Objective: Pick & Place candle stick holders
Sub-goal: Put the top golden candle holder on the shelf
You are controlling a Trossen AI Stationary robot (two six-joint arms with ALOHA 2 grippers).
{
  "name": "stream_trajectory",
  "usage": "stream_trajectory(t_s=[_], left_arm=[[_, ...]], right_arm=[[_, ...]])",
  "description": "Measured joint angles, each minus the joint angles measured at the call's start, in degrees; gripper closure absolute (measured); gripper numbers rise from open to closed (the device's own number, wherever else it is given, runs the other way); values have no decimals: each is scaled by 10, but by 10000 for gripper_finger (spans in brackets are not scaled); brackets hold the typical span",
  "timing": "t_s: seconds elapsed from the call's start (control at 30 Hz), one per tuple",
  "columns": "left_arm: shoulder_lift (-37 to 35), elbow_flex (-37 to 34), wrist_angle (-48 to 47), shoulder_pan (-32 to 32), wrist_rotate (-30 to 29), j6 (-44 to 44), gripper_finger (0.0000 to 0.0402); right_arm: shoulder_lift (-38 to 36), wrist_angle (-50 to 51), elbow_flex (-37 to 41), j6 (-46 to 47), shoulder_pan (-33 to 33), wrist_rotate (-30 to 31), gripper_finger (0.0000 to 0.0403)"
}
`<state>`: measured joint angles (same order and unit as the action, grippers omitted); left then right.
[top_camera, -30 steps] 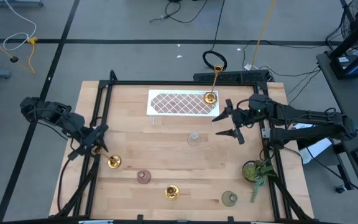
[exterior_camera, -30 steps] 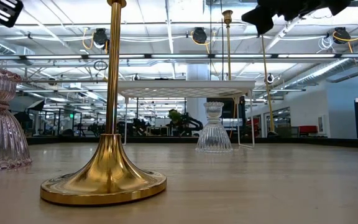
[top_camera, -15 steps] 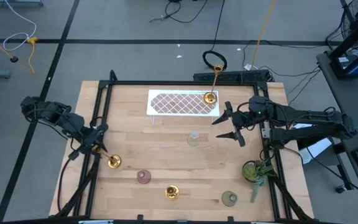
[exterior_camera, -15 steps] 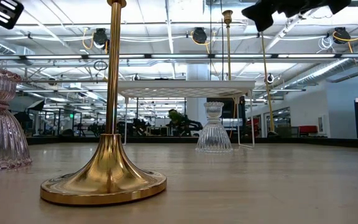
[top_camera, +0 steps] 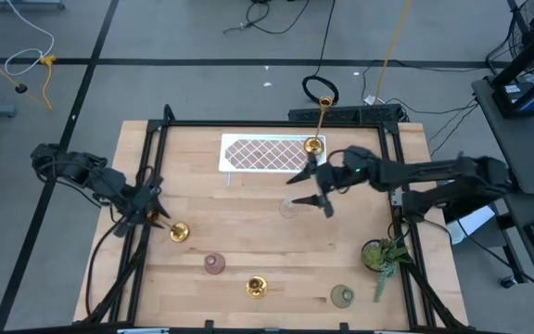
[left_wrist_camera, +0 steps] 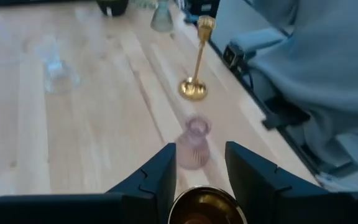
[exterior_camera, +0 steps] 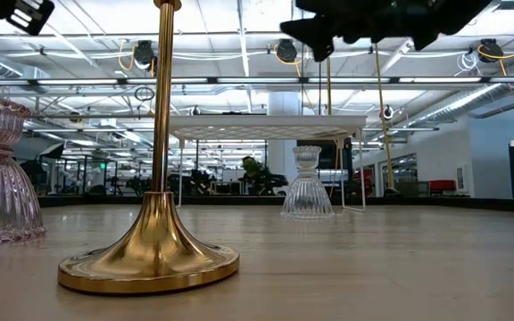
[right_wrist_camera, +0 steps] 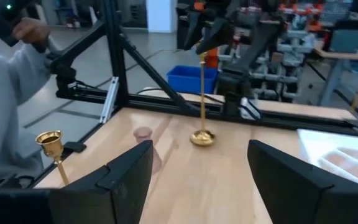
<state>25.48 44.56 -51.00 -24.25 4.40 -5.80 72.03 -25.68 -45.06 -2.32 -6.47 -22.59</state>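
- While the left gripper (top_camera: 152, 211) clenches its jaws on a gold candlestick (top_camera: 178, 232) near the table's (top_camera: 248, 250) left edge, others stand in front.
- Farther back, right gripper (top_camera: 309, 188), jaws released, hovers by the clear cup (top_camera: 288, 208).

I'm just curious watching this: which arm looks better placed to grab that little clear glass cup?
Probably the right: its open end effector hovers right beside the clear glass cup, while the left end effector is busy gripping a gold candlestick.
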Motion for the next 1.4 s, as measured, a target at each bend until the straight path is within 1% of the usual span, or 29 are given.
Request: stream_trajectory(t_s=[0.07, 0.13, 0.2, 0.27, 0.4, 0.5, 0.57, 0.63, 0.73, 0.9, 1.0, 1.1, 1.3, 1.4], left_arm=[[15, 0, 28, 0, 0, 6, 272], [33, 0, 30, 0, -2, 5, 272], [50, 1, 32, 0, -21, -1, 267], [64, 1, 26, 0, -57, -6, 244], [95, 0, 26, 0, -101, 13, 198], [118, 0, 26, 0, -111, 16, 180], [129, 0, 24, 0, -104, 6, 176], [130, 0, 11, -2, -92, -3, 174], [122, 0, -2, -4, -91, -18, 173], [84, 0, -15, -9, -92, -21, 173], [59, 0, -49, -10, -106, -47, 172], [46, -1, -85, -10, -134, -83, 172], [46, -2, -77, -10, -136, -84, 172], [49, -2, -79, -10, -148, -93, 177]], right_arm=[[36, -44, 0, -4, 9, 0, 149], [66, -90, 0, -4, 17, 0, 149], [90, -119, 0, -4, 23, 0, 149], [104, -128, 0, -15, 28, 0, 149], [108, -128, 0, -28, 29, 0, 149], [107, -127, 0, -29, 28, 0, 149], [107, -127, 0, -29, 28, 0, 149], [107, -127, 0, -31, 28, 0, 149], [107, -124, 0, -33, 28, 0, 149], [107, -123, 0, -33, 28, -1, 149], [107, -123, 0, -33, 28, -1, 149], [107, -123, 0, -33, 28, -1, 149], [107, -123, 0, -33, 28, -1, 149], [107, -122, 0, -33, 28, -2, 149]])
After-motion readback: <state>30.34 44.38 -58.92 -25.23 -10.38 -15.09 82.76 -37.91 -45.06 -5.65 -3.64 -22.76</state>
